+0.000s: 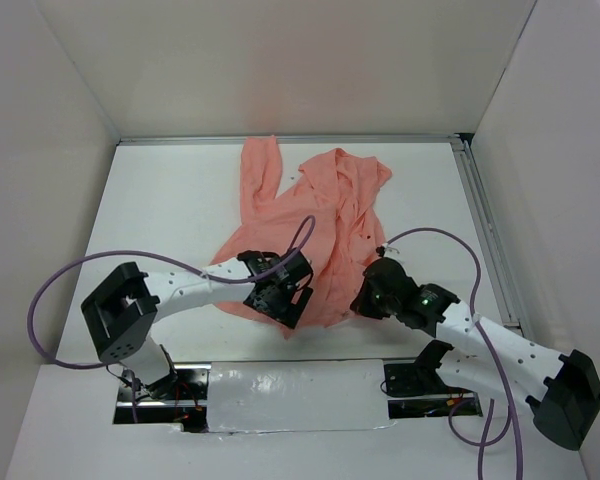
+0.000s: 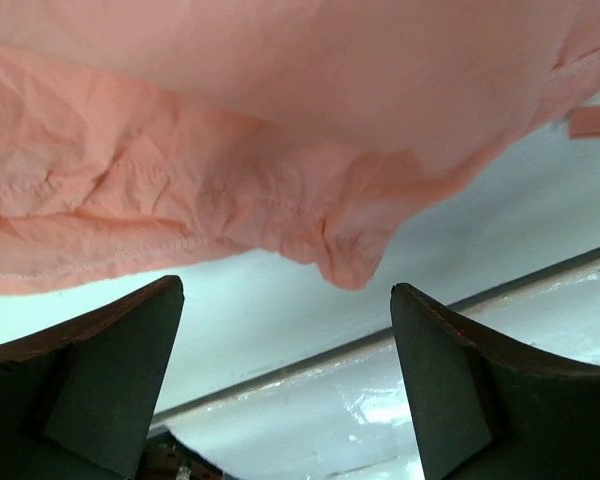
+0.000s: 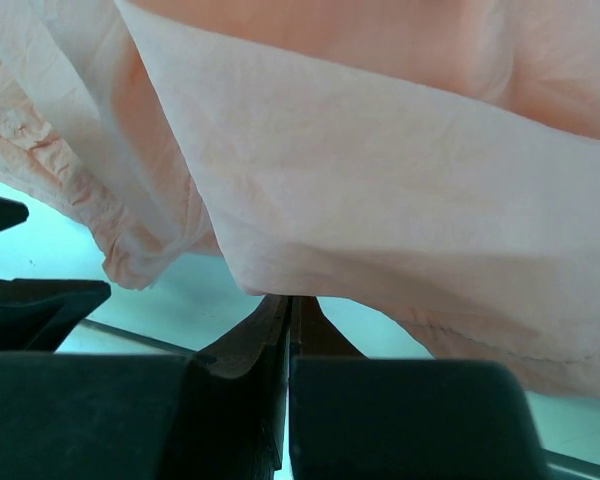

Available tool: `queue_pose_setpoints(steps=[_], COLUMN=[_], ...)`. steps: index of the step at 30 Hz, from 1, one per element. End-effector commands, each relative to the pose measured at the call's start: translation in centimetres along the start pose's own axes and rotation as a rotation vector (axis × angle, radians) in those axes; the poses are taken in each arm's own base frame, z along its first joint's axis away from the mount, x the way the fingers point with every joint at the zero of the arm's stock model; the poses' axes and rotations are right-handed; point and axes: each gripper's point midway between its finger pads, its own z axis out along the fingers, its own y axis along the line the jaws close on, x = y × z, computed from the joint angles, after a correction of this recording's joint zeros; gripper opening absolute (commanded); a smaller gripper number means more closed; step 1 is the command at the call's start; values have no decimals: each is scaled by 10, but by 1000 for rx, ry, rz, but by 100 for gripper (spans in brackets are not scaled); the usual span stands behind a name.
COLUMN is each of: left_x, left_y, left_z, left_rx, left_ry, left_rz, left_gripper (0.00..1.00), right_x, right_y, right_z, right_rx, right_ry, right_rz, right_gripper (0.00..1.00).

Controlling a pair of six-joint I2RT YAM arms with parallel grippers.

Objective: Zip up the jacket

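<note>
Across the middle of the overhead view, on the white counter [image 1: 160, 200], the salmon-pink jacket [image 1: 310, 210] lies crumpled. At its lower edge, left of centre, the left end effector [image 2: 285, 295] stands wide apart, holding nothing. At the jacket's lower right, the right end effector [image 3: 288, 300] is pressed together against the hem; I cannot tell whether cloth is pinched.

The jacket [image 1: 320, 230] is plain salmon pink all over. The table [image 1: 160, 210] under it is white. The left arm [image 1: 185, 285] and right arm [image 1: 500, 345] are white with black ends. A purple cable [image 1: 38, 320] loops at the left. A tiny green light [image 1: 421, 297] glows at lower right.
</note>
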Motion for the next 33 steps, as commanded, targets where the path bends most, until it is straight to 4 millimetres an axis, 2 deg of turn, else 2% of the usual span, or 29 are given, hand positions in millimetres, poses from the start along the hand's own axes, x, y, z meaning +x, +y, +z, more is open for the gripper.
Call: queue_pose_setpoints(steps=[1, 7, 9, 13, 19, 21, 23, 26, 33], left_x=[-16, -15, -15, -7, 13, 15, 19, 20, 26], left_y=[-7, -9, -7, -5, -14, -14, -12, -18, -26], left_z=[11, 24, 27, 35, 33, 34, 32, 25, 24], left_rx=[27, 40, 21, -2, 22, 18, -15, 5, 34], left_ry=[-52, -54, -47, -7, 29, 41, 50, 34, 43], left_rz=[65, 104, 94, 92, 98, 84, 83, 99, 125], left_gripper=[96, 92, 88, 87, 78, 71, 70, 71, 77], right_x=[-11, -9, -8, -7, -6, -6, -4, -3, -2], right_y=[7, 6, 4, 0, -6, -6, -8, -9, -12], right_z=[-4, -2, 0, 1, 4, 6, 7, 8, 10], right_rx=[-31, -43, -38, -24, -20, -21, -18, -18, -14], right_ry=[-21, -13, -8, -5, 2, 3, 11, 15, 15], right_rz=[-20, -5, 2, 3, 10, 9, 12, 12, 19], right_gripper=[0, 0, 0, 0, 0, 0, 0, 0, 0])
